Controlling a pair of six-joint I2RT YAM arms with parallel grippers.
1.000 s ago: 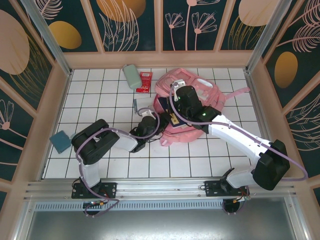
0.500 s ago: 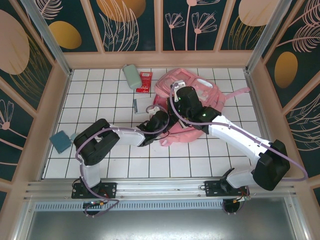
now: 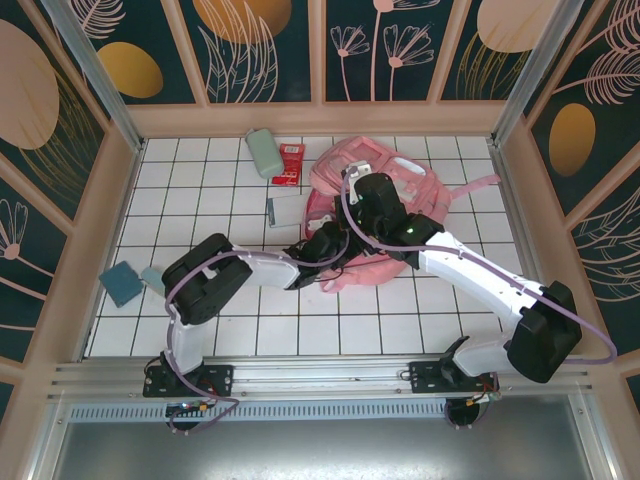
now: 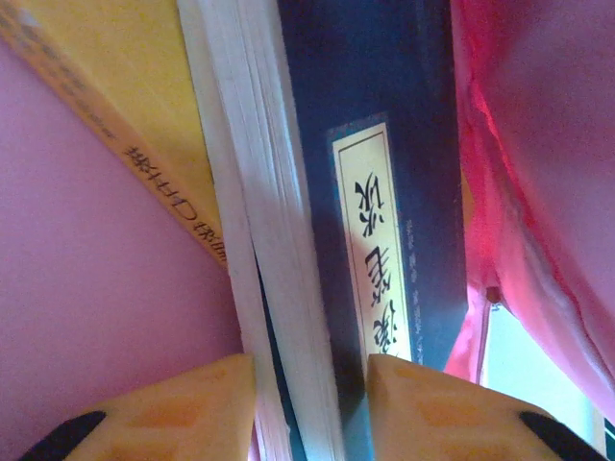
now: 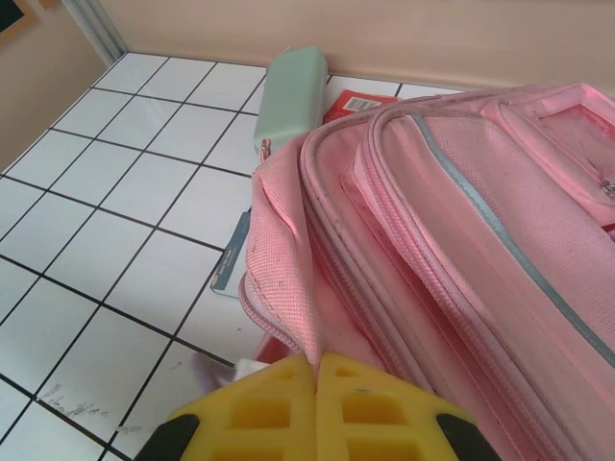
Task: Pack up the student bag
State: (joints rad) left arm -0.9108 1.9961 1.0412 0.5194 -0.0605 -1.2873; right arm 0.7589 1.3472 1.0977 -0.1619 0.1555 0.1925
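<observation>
White square tiles with dark grout cover the floor [image 3: 380,320], evenly lit. Dark teal walls [image 3: 270,60] painted with pale flowers and orange ovals rise behind a pale, seemingly wooden frame [image 3: 320,118].

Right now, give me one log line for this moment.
left gripper: jaws shut on blue book inside bag | right gripper: jaws shut on bag rim | phase: packing

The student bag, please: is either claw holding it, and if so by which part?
Yes, the right claw is shut on the student bag, pinching the pink fabric edge of its opening.
</observation>
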